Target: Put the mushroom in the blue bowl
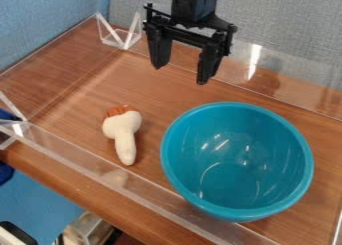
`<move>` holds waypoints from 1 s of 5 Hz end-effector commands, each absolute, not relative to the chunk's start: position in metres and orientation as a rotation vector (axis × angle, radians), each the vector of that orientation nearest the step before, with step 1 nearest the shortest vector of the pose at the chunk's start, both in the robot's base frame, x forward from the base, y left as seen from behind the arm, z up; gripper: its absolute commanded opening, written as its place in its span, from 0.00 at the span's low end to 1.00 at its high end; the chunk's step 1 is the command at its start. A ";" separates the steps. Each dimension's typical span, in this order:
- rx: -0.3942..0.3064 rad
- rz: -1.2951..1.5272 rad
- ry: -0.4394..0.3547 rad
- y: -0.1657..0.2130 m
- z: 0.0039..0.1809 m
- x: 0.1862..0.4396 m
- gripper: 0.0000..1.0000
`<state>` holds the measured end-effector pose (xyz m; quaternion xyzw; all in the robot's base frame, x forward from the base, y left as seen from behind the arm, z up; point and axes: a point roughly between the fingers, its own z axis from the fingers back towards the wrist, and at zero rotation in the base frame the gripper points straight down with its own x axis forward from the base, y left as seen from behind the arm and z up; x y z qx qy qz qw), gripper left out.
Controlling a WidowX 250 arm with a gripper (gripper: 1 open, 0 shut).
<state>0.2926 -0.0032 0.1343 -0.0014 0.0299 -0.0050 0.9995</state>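
The claw point(187, 59) hangs wide open and empty, and the little mushroom point(123, 135) looks light and hard, best grabbed around its long stem.

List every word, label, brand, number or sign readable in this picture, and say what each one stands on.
None: no readable text anywhere.
The blue bowl, the mushroom, the pincer, the wooden table and the clear wall around it show no lettering or marks.
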 end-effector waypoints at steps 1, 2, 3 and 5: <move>-0.004 -0.003 0.079 -0.003 0.129 0.290 1.00; -0.008 0.041 0.098 0.000 0.121 0.286 1.00; -0.017 0.149 0.113 0.011 0.113 0.276 1.00; -0.035 0.502 0.077 0.045 0.103 0.248 1.00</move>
